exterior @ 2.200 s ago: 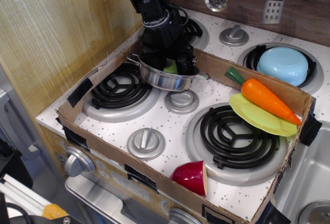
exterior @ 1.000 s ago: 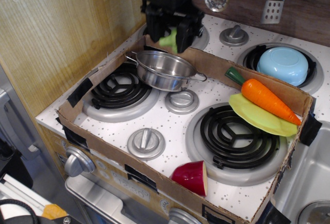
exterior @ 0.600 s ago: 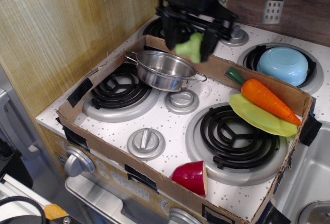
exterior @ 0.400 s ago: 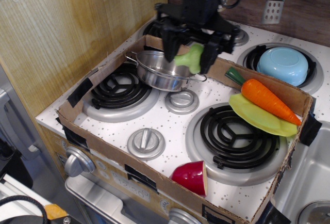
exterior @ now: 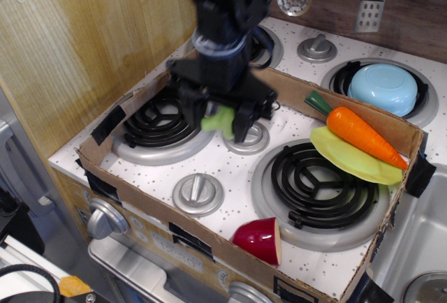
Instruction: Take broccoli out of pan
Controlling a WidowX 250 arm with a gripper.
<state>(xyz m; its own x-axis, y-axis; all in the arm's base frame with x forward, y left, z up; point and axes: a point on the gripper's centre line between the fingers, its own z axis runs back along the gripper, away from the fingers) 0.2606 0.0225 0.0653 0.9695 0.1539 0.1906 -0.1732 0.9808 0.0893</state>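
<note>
My gripper is shut on the pale green broccoli and holds it above the white stove top, between the left front burner and the middle knob. The arm hides nearly all of the steel pan; only a bit of its wire handle shows at the arm's right side.
A cardboard wall rings the stove top. A carrot lies on a yellow-green plate at the right. A light-blue bowl sits at the back right. A red piece lies at the front, with a knob near it.
The gripper lifted the broccoli out of the pan, swung right, then came forward and down to the left, in front of the pan.
</note>
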